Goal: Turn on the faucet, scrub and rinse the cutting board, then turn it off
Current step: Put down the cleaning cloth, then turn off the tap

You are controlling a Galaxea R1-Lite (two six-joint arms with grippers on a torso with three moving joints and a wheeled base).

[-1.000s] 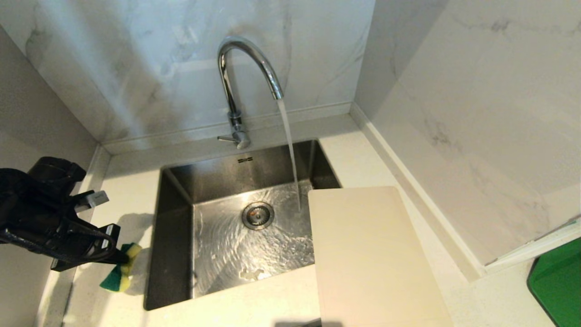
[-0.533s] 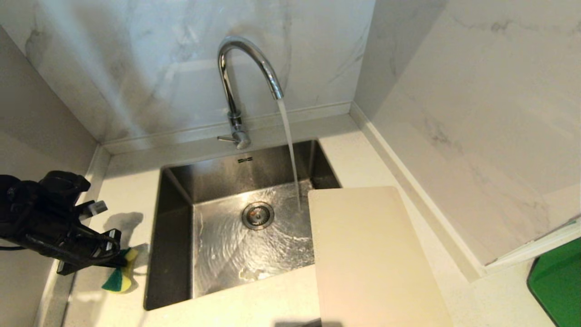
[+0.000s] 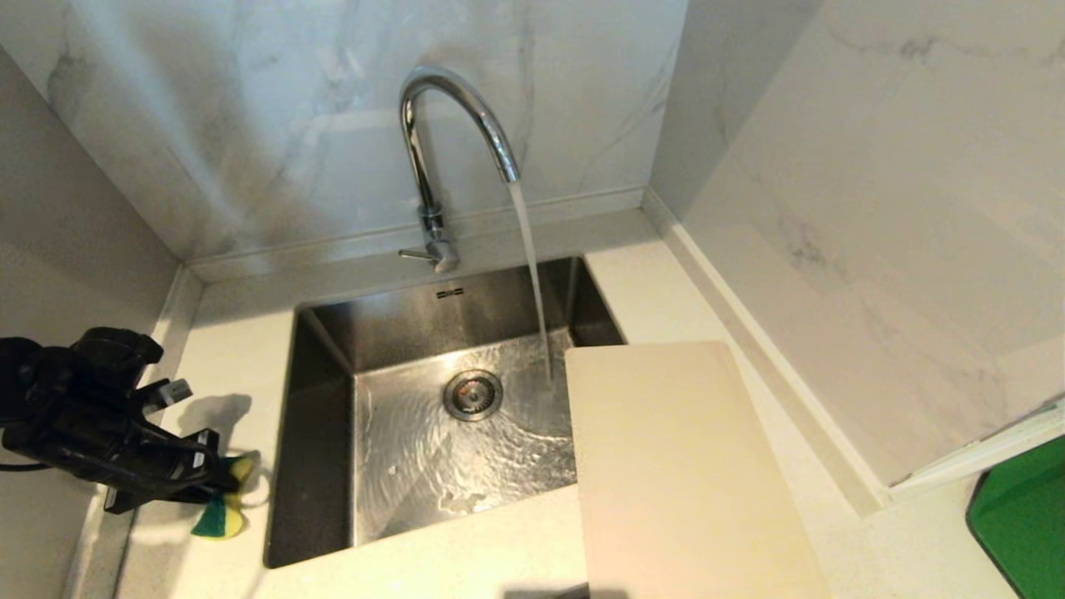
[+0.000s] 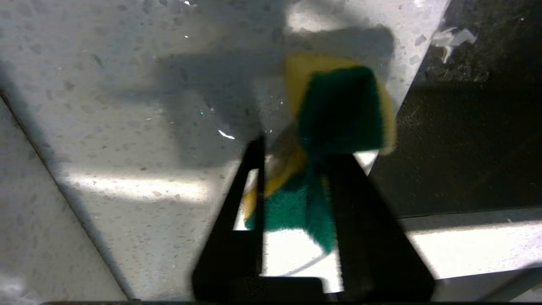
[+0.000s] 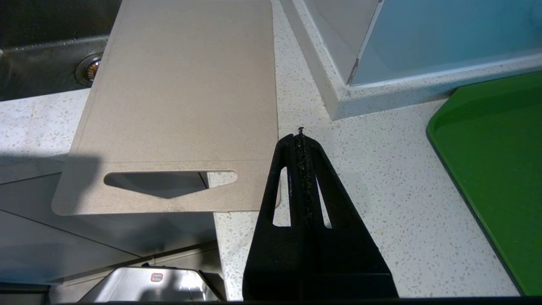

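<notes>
Cutting board (image 5: 178, 93) slot shows only beside the clenched right jaws; left jaws straddle the sponge (image 4: 338, 110).

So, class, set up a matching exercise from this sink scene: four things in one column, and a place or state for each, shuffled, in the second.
Things:
1. faucet
2. cutting board
3. sponge
4. right gripper

Place or state:
A. on the counter left of the sink, between the left gripper's fingers
B. running water
C. fingers shut, empty
D. lying across the sink's right edge

Pairs: 1-B, 2-D, 3-A, 4-C
</notes>
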